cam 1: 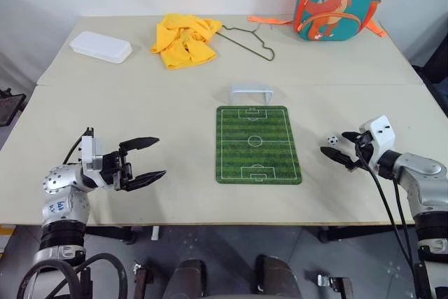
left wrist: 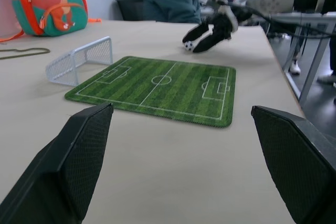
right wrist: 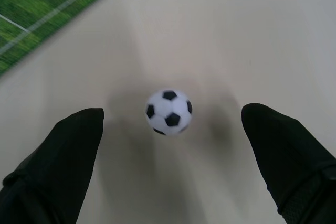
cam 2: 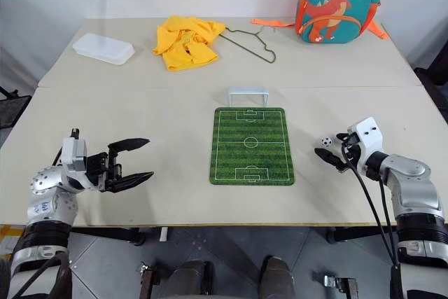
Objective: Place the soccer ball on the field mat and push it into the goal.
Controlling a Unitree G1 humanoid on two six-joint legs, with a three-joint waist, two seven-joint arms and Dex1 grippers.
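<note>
Resting on the bare table [cam 1: 140, 113] at three o'clock of the field mat [cam 1: 257, 145], the soccer ball [cam 1: 332, 140] awaits pickup; nothing is done yet. The right gripper [cam 1: 340, 148] brackets it, fingers spread, empty. The left gripper [cam 1: 143, 162], likewise released, hovers at nine o'clock. The goal [cam 1: 251, 92] stands at the mat's twelve o'clock edge; open tabletop surrounds the mat.

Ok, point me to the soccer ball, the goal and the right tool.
soccer ball [right wrist: 168, 112], right wrist view, its middle.
goal [cam 1: 250, 92], left eye view, its crossbar.
right tool [cam 1: 341, 147], left eye view, midway between its fingertips.
</note>
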